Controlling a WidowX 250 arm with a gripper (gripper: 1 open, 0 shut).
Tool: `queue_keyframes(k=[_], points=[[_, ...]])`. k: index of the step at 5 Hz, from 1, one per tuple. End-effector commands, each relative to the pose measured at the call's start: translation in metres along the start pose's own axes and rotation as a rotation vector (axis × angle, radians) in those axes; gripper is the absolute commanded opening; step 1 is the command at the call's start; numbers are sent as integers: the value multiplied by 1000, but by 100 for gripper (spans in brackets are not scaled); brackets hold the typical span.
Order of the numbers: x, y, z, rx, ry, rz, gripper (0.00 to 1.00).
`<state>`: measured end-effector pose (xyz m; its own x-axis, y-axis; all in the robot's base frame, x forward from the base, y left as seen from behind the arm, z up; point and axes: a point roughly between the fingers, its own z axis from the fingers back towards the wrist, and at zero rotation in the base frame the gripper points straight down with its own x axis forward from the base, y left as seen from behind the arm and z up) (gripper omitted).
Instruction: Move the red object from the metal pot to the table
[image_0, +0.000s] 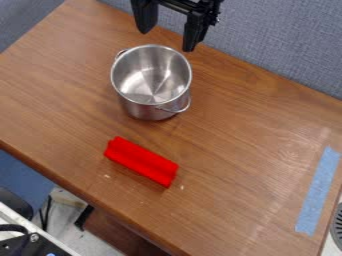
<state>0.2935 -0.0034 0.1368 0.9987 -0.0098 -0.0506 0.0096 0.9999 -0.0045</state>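
A: One arm, yours. The gripper (175, 22) hangs above the table's (254, 110) far edge, pointing down, jaws spread wide, empty.

B: And your block?

A: The red object (142, 162) lies flat on the table, well apart from the claw, on the near side of the metal pot (151, 82).

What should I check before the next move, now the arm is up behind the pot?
1. Red object out of the metal pot: ok.
2. Red object lying flat on the table: ok.
3. Pot upright with nothing inside: ok.
4. Gripper jaws open, holding nothing: ok.
5. Gripper clear of the pot rim: ok.
6. Block away from the table's front edge: ok, though fairly near.
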Motion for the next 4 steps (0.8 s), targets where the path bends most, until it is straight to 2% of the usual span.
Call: queue_keyframes(k=[1,2,3,4], points=[[-24,6,-22,2,17,-61,100],[-29,-41,-34,-9,24,149,100],[-17,-90,-38,-60,30,323,100],[-26,-85,-42,-93,-11,454,100]])
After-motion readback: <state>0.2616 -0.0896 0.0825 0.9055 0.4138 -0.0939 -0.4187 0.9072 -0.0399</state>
